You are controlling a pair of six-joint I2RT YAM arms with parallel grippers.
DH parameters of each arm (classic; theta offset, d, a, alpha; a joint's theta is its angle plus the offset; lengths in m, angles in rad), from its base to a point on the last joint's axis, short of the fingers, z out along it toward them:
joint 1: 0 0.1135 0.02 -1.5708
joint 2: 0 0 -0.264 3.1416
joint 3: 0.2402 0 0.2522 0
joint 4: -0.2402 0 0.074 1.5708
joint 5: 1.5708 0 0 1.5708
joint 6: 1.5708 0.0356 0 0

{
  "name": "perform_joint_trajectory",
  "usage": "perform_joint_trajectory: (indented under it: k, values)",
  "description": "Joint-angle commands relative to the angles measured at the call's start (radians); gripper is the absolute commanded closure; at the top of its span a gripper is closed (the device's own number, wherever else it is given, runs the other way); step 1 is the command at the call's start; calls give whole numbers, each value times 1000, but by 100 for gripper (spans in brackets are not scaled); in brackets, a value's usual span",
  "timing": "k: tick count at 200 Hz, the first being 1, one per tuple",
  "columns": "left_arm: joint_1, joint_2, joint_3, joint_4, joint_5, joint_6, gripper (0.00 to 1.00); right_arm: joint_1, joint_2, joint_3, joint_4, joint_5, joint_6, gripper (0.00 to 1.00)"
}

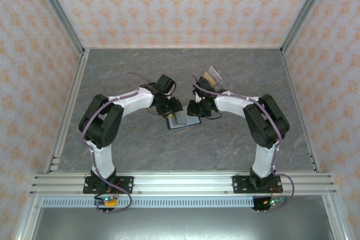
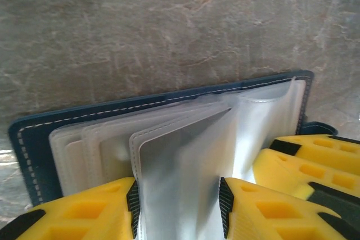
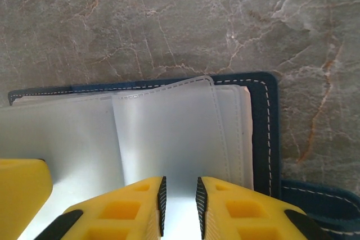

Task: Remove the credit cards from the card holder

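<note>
The card holder (image 1: 188, 122) lies open mid-table, navy cover (image 2: 34, 139) down and clear sleeves fanned up. My left gripper (image 2: 179, 195) straddles one raised sleeve holding a pale grey credit card (image 2: 180, 155); the jaws are part open, with a pad on either side and not pressing it. My right gripper (image 3: 179, 200) sits over the right-hand sleeves (image 3: 169, 133) of the card holder (image 3: 264, 133), jaws a narrow gap apart with nothing pinched. Its yellow fingers (image 2: 315, 161) show beside the left one. In the top view the left gripper (image 1: 170, 116) and right gripper (image 1: 195, 111) meet over the wallet.
A brown-orange card (image 1: 210, 75) and a pale one (image 1: 218, 78) lie together on the grey marble table (image 1: 140, 77) behind the right arm. Patterned walls and metal rails (image 1: 73, 99) box the table in. The wallet's tab clasp (image 3: 320, 200) sticks out at its right edge.
</note>
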Motion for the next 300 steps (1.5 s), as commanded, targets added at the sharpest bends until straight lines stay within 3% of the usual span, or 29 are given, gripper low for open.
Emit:
perform_joint_trajectory:
  k: [1, 126, 162, 200, 219, 246, 300]
  values:
    - [-11, 11, 10, 49, 51, -6, 57, 3, 42, -3, -43, 23, -4, 75]
    - [-16, -18, 18, 93, 107, -22, 62, 0, -111, -110, 90, 62, 22, 76]
    - [-16, -46, 52, -65, -52, 26, 45, -6, -136, -132, 116, 57, 25, 76]
    - [-15, -51, 44, -124, -138, 24, 38, -7, -86, -102, 84, 32, 25, 76]
    - [-15, -50, 28, -87, -112, 11, 39, -6, -72, -93, 75, 35, 25, 76]
    - [-16, -30, 26, -51, -74, -2, 50, -8, -55, -82, 60, 31, 28, 76]
    - [-15, 2, 39, -65, -78, -2, 49, -7, -44, -73, 41, 45, 20, 76]
